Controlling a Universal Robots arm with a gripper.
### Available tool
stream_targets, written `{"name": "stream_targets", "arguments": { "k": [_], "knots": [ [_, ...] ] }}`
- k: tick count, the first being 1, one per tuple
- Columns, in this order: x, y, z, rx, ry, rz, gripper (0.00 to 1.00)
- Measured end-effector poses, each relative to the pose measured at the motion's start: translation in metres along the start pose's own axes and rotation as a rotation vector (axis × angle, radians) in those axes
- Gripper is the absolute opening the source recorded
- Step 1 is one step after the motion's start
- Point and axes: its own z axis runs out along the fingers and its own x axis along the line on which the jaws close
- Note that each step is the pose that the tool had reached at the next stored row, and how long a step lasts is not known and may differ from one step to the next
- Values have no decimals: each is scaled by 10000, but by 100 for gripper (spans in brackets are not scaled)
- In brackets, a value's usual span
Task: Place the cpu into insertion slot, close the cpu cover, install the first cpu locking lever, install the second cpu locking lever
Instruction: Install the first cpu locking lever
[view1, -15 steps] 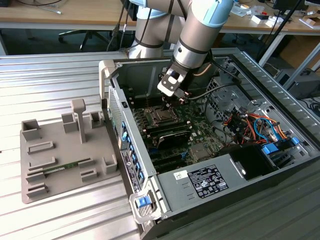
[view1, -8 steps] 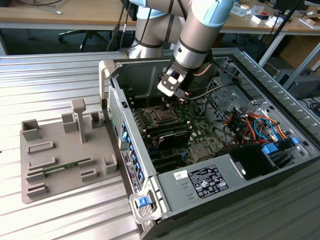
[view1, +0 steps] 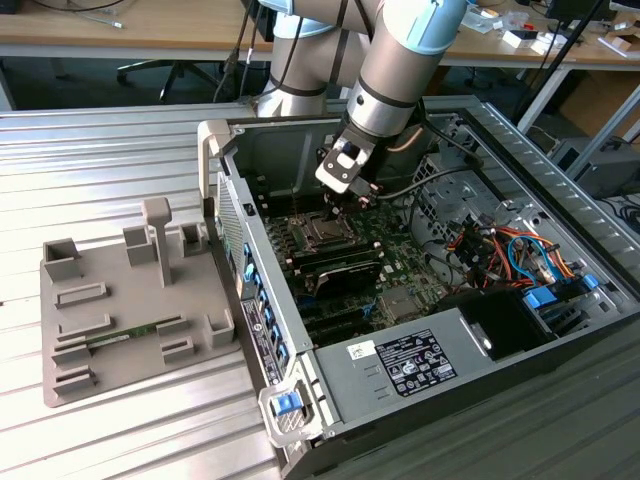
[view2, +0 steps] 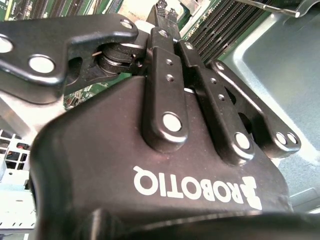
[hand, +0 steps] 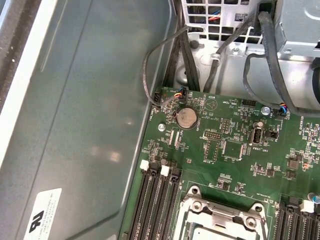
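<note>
Currently: one gripper (view2: 166, 12), fingers closed, over one insertion slot (view1: 319, 232).
One cpu (hand: 201, 235) seated, partly cut off.

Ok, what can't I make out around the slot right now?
- Cover: first wrist view, cut off by the picture's edge; whether a cpu lies under it is unclear.
- Levers: exterior view, too small beside the slot; latched or free, cannot tell.
- Gripper: second wrist view, its own body hides what lies beneath; shut, but anything pinched at the tips is hidden.
</note>
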Motion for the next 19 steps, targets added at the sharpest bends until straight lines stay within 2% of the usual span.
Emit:
{"name": "stream_targets", "arguments": {
  "k": [19],
  "knots": [
    [0,0,0,12,-19,-245,10]
  ]
}}
